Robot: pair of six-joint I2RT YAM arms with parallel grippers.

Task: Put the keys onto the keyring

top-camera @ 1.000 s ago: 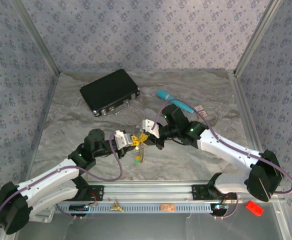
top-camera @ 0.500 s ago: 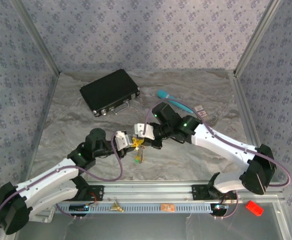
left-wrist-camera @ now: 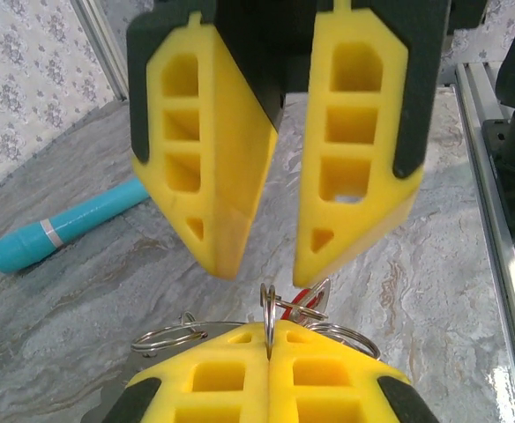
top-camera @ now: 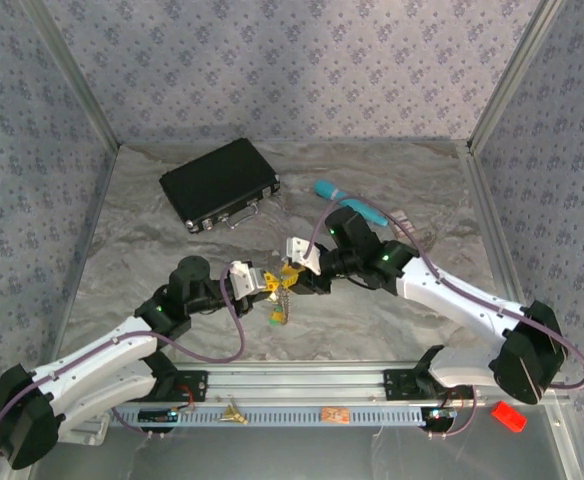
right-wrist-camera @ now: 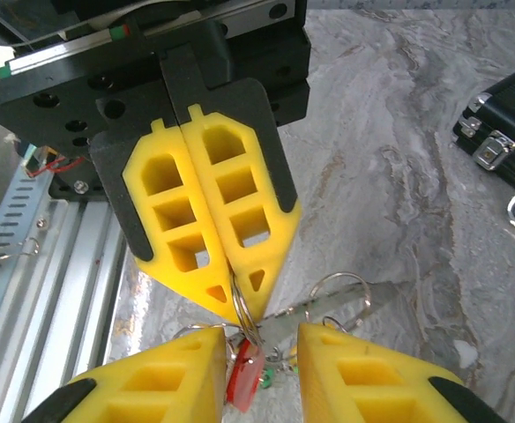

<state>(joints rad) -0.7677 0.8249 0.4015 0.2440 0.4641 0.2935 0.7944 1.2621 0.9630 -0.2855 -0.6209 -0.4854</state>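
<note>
At table centre, my left gripper point(left-wrist-camera: 269, 339) holds its yellow, lattice-cut pads pressed together on the keyring point(left-wrist-camera: 268, 308), a thin silver wire loop seen edge-on above the marbled grey table point(left-wrist-camera: 81, 308). A red-headed key point(right-wrist-camera: 244, 381) hangs there between the parted pads of my right gripper point(right-wrist-camera: 259, 348). The link chain point(top-camera: 281, 306) dangles below.

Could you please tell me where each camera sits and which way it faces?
Top external: above and behind the bases, looking down at the table; left arm and right arm show.
Left wrist: faces the open right hand and teal tool; its own left hand pinches the keyring.
Right wrist: faces the left hand and near rail; own fingers show.
Shared: both wrist views see the keyring and red key.
</note>
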